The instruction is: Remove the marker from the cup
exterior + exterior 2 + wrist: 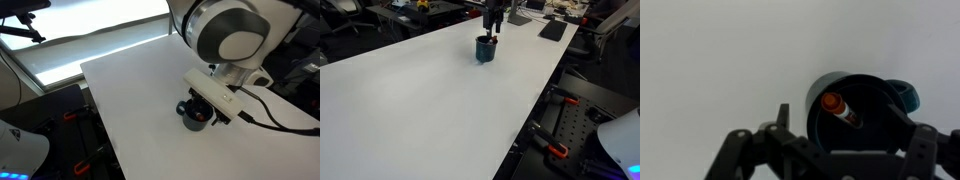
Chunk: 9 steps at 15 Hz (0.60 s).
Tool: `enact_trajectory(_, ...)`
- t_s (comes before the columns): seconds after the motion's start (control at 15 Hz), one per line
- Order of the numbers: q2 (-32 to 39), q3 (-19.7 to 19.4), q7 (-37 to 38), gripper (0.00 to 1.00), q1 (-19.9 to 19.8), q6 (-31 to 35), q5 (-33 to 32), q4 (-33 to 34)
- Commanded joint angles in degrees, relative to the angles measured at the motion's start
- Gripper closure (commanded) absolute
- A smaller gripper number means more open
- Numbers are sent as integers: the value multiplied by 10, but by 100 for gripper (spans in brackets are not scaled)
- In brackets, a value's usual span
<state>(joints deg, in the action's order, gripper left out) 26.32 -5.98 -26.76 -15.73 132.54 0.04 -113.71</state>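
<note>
Wrist view: marker leans inside cup; gripper — jaws spread — straddles it.

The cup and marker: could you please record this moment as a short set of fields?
cup: dark mug with a side handle, upright on the white table
marker: inside cup, orange end up, leaning
gripper: open, directly above cup, jaws spread wide
task state: marker not yet grasped
</note>
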Motion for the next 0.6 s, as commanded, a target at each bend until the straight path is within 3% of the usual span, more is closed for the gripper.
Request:
enact_trajectory(0.0,2,5,1,31,-3,-1,-6,-2)
enact_trajectory(0.13,4,5,1,36,-4,-1,-6,-2)
enact_trajectory(0.53,7,5,0,83,-6,1,-5,-4)
